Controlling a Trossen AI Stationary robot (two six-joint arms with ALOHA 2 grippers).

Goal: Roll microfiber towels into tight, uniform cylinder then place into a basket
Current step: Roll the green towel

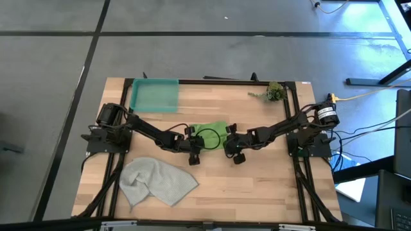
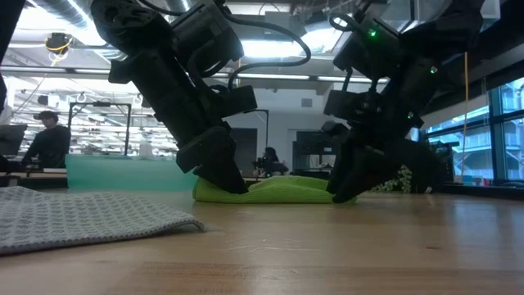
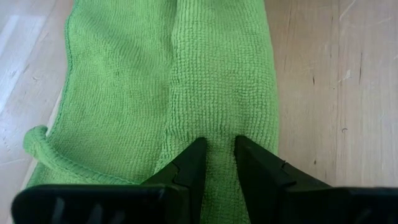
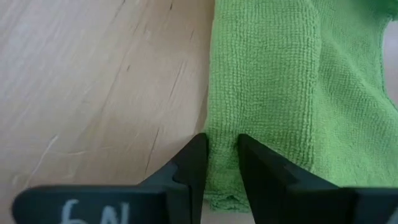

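The lime green microfiber towel lies flat at the middle of the table as a folded strip, with a thicker folded band along its near side. My left gripper stands at the strip's left end and my right gripper at its right end. Both slant down onto it and are part open at the cloth. The pale grey towel lies crumpled at the near left. The teal basket stands at the far left. My left gripper stands part open over the folded band at the green towel's left end, several layers thick. The fingers slant down from the table's left. The towel lies on the table. My right gripper is closing on the same folded band at the towel's right end, close to its near edge. It slants down from the table's right. The cloth there lies flat on the table.
A small leafy plant sprig lies at the far right corner. Bare wood shows on the near right of the table. In the low view, people sit at desks in the room behind.
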